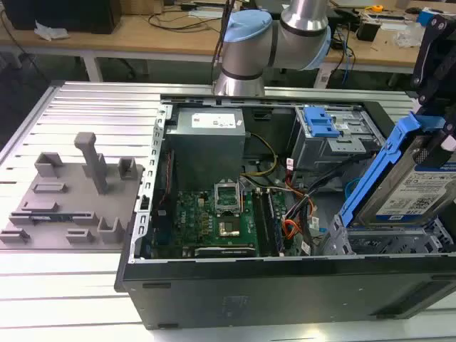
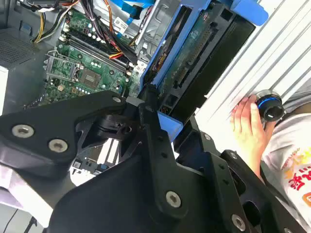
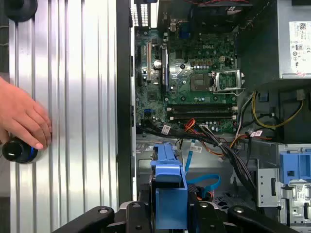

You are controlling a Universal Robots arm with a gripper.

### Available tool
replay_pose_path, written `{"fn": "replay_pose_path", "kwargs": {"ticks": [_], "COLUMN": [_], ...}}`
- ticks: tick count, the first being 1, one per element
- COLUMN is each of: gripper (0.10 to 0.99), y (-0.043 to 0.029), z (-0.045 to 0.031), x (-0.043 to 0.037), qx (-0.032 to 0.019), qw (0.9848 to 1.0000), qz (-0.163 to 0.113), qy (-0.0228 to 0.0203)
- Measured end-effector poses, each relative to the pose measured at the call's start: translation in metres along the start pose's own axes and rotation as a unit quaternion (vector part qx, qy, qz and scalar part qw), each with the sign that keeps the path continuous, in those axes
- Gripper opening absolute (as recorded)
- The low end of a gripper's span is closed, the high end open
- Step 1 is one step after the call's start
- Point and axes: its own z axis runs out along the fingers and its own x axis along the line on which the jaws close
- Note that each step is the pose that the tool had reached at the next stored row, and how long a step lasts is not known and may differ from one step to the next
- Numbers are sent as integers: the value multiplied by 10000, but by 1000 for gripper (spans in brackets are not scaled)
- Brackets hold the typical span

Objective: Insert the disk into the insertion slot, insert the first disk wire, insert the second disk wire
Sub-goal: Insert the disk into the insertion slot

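Observation:
The disk (image 1: 417, 189), a silver drive with a white-and-blue label in a bright blue carrier (image 3: 170, 191), hangs steeply tilted at the exterior view's right. My gripper (image 1: 440, 117) is shut on the carrier's upper end, and its black fingers (image 3: 137, 218) flank the blue frame (image 2: 167, 73) in both wrist views. The disk's lower end sits at the top of the insertion slot (image 1: 385, 241), a grey perforated cage in the case's near right corner. Loose orange and black wires (image 3: 197, 127) and a blue cable (image 3: 206, 180) lie beside the cage.
The open computer case holds a green motherboard (image 1: 214, 217), a grey power supply (image 1: 206, 139) and a larger bay with a blue latch (image 1: 320, 122). A person's hand (image 3: 22, 116) rests on a black knob (image 3: 18, 150) on the ribbed metal table (image 1: 78, 107). Grey fixtures (image 1: 71, 192) stand at the left.

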Motion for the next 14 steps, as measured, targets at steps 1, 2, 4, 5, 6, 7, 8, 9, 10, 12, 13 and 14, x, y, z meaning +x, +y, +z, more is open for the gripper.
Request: {"fn": "replay_pose_path", "kwargs": {"ticks": [1, 2, 4, 5, 6, 7, 8, 9, 10, 12, 13, 14], "gripper": [365, 365, 365, 365, 365, 365, 365, 365, 365, 365, 365, 365], "y": [0, 0, 0, 0, 0, 0, 0, 0, 0, 0, 0, 0], "z": [0, 0, 0, 0, 0, 0, 0, 0, 0, 0, 0, 0], "x": [0, 0, 0, 0, 0, 0, 0, 0, 0, 0, 0, 0], "qx": [0, 0, 0, 0, 0, 0, 0, 0, 0, 0, 0, 0], "qw": [10000, 10000, 10000, 10000, 10000, 10000, 10000, 10000, 10000, 10000, 10000, 10000], "qz": [0, 0, 0, 0, 0, 0, 0, 0, 0, 0, 0, 0], "qy": [0, 0, 0, 0, 0, 0, 0, 0, 0, 0, 0, 0]}}
